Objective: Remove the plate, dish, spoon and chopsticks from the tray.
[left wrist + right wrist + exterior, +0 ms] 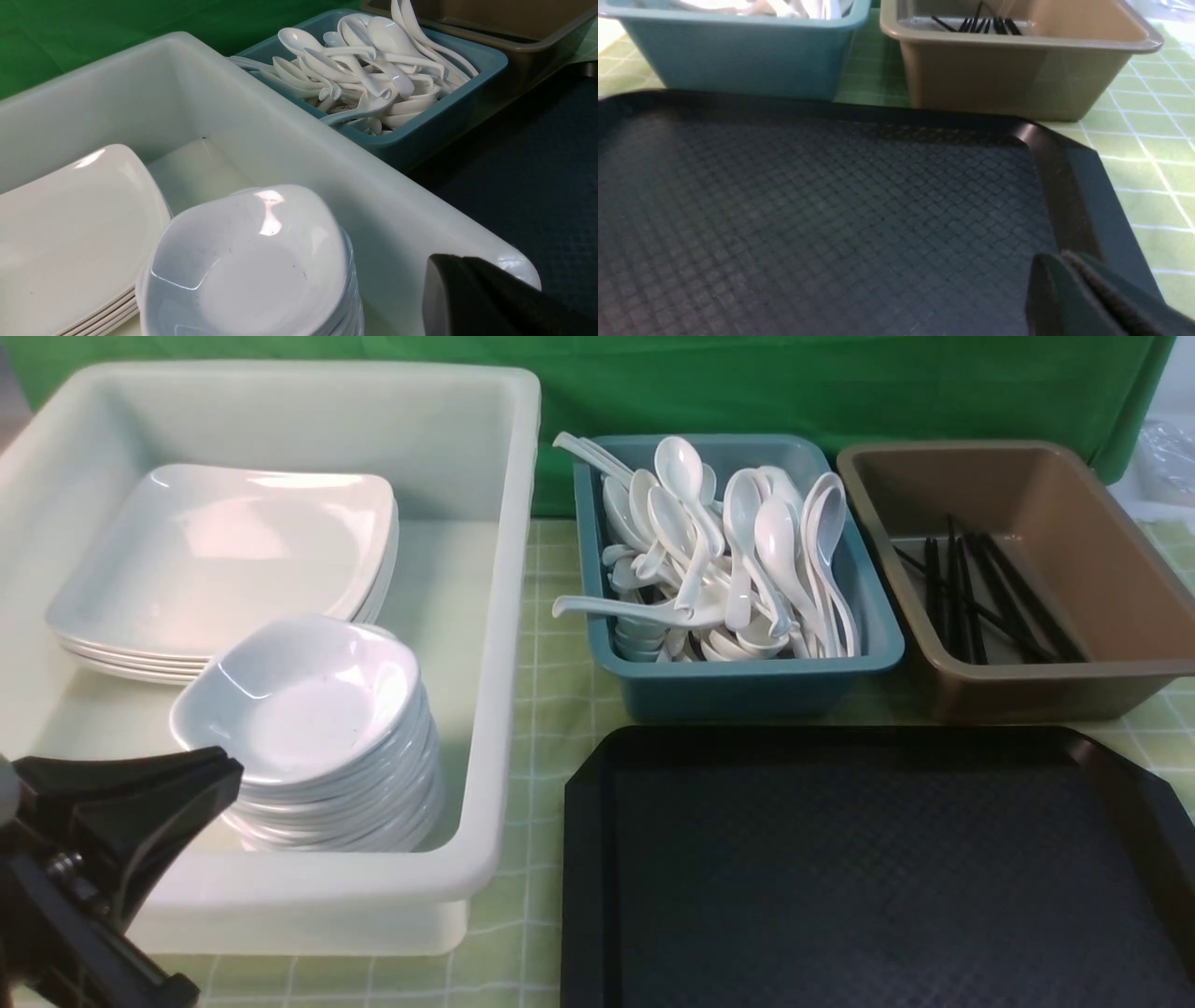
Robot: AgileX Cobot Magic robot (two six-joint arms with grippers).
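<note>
The left gripper point(201, 775) is closest to us, low at the near corner of the white tub point(509, 616). It looks pinched together with nothing in it. Only a tip of the right gripper point(1064, 266) shows, above the tray's near right corner, so I cannot tell if it is open or closed. The black tray point(868, 868) has nothing on it in any view, so the clearing job looks done. The plate point(224, 555) sits on top of a pile of big square plates at the back of the tub. The dish point(299, 700) sits on top of a pile of small dishes at the front of the tub. The spoon is somewhere in the heap of white spoons point(728, 560) in the teal bin point(747, 686), and I cannot tell which one it is. The chopsticks point(980, 602) lie with other black sticks in the brown bin point(1074, 686). The plates and dishes look hard, shiny and slippery, and they might break if dropped. I think the rim is the best place to grab them. The sticks are thin and light and could roll.
</note>
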